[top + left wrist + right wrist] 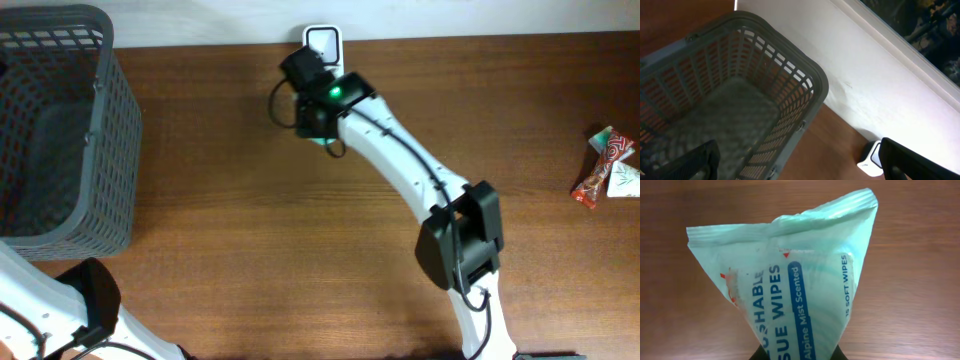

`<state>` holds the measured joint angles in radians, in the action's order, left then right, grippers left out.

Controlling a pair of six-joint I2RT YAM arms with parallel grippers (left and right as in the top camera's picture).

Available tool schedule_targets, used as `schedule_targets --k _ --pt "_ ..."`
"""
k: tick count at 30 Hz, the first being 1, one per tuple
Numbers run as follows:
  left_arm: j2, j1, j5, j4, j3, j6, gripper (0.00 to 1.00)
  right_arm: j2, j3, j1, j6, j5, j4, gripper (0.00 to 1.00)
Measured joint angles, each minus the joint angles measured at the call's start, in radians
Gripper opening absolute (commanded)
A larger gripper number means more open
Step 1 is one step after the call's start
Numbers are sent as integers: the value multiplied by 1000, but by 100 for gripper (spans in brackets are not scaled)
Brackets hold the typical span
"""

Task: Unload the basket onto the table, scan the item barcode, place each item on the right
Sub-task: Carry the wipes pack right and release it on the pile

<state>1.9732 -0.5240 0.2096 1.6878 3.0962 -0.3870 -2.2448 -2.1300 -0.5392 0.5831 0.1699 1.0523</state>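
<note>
Brown wooden tabletop point(250, 200): right tool point(799, 355) clamped on pale green soft plastic wipes packet point(790, 280), beside white boxy scanner point(322, 41); left tool point(797, 162) apart. Presenting step, seemingly; next, face the unseen barcode toward the scanner.

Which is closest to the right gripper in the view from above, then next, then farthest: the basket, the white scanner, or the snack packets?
From the right gripper, which holds the wipes:
1. White scanner, just beside it at the table's back edge.
2. Basket, off to the left.
3. Snack packets, far out at the right edge.
</note>
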Motion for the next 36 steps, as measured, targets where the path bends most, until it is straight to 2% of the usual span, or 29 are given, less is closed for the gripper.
schedule_targets --k 5,9,12,13,14,17,21,26,29,33,36 --pt "0 0 0 0 0 0 99 0 0 180 -14 6 35 4" --pt "0 0 0 0 0 0 99 0 0 285 -20 -14 -108 4" --pt "0 0 0 0 0 0 99 0 0 285 -64 -52 -275 4" --pt "0 0 0 0 0 0 99 -4 1 272 -143 -90 -402 4" --pt "0 0 0 0 0 0 99 -6 1 256 -203 -104 -457 4" --pt "0 0 0 0 0 0 99 -39 -1 209 -327 -134 -578 4" --pt "0 0 0 0 0 0 99 -171 -1 200 -374 -167 -674 4" --pt "0 0 0 0 0 0 99 -196 1 207 -381 -159 -668 4" --pt "0 0 0 0 0 0 99 -129 1 243 -381 -39 -577 4" --pt "0 0 0 0 0 0 99 50 -6 420 -381 271 -370 4" --pt "0 0 0 1 0 0 99 75 -24 607 -351 394 -140 4"
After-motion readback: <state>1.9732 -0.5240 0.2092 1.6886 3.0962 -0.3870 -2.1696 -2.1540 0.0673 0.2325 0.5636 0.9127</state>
